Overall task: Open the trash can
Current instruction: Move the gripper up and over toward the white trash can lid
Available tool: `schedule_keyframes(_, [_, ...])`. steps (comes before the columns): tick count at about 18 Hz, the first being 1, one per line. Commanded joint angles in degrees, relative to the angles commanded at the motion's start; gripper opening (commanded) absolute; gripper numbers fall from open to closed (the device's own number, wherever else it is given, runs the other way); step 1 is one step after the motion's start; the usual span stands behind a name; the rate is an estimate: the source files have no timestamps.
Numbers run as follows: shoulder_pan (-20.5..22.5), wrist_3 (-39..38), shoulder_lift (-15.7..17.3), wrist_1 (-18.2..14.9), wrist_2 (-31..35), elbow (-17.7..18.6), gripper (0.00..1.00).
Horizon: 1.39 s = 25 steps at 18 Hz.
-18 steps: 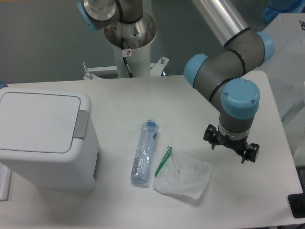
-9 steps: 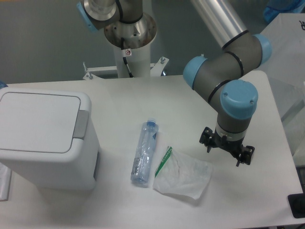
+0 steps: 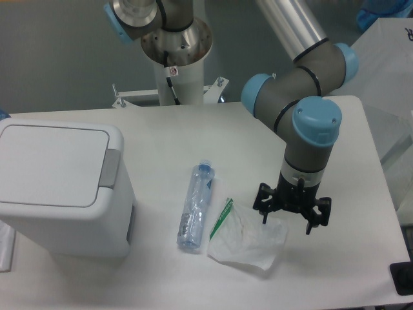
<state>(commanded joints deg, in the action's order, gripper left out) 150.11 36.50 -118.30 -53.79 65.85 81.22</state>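
Nearest the camera, a clear plastic bag [image 3: 248, 240] with a green strip is lying flat on the white table [image 3: 335, 271], just below and slightly to the left of the gripper [image 3: 292, 213]. The gripper is pointing straight down, hanging over the bag's upper right corner, with its dark fingers spread apart and nothing between them; the tips are not touching the bag. To the gripper's left, just beside the bag, a crushed clear bottle [image 3: 195, 206] with a blue cap is lying on its side, cap pointing away from the camera.

Well apart to the gripper's left, at the table's left edge, the trash can [image 3: 61, 187] is standing upright with its flat white lid closed. It is a big boxy bin with rounded corners, and its grey tab [image 3: 110, 168] is sitting on the rim at the side facing the gripper.

Judging by its look, the bin is stiff, hollow plastic, probably light for its bulk, so a sideways shove could be sliding or tipping it. The smooth lid is offering little to pinch. The likely point of contact is the plastic bag, not the bin: the open gripper should be closing on it. That grasp is not yet begun.

Farther back, the grey arm [image 3: 303, 84] with blue joint caps is rising from the gripper toward its base post [image 3: 174, 58] behind the table.
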Motion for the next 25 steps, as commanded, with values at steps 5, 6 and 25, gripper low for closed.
schedule_keyframes(5, [0.5,-4.1,0.2,0.4,-11.8,-1.6,1.0])
schedule_keyframes(6, [0.5,-4.2,0.5,0.3,-13.7,-1.6,1.0])
schedule_keyframes(25, [-5.5,-15.6,8.2,0.2,-18.7,-0.3,1.0])
